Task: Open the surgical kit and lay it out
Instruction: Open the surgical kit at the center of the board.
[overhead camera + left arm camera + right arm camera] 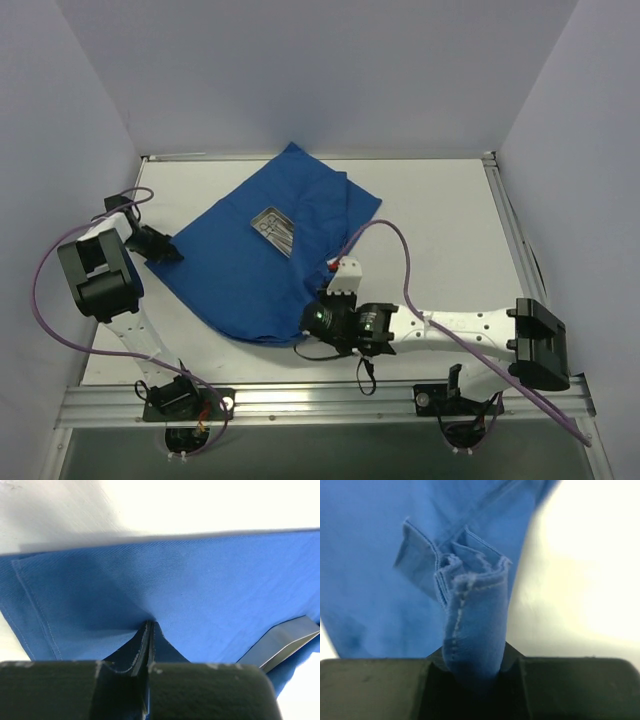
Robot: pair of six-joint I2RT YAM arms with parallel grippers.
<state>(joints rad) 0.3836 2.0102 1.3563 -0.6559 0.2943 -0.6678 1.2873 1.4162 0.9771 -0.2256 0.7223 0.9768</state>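
Blue cloth (250, 275) spread on the table (440, 220), with a metal tray (286, 244) of thin instruments (268, 224) near its middle. Left gripper (149, 635) pinches the cloth's left edge. Right gripper (472, 667) clamps a bunched corner (stitched hems showing) at the near side.

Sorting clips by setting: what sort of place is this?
Probably a robot lab cell: bare white walls, white table, left gripper and right gripper pinching a royal-blue cloth wrap carrying a shiny metal tray.
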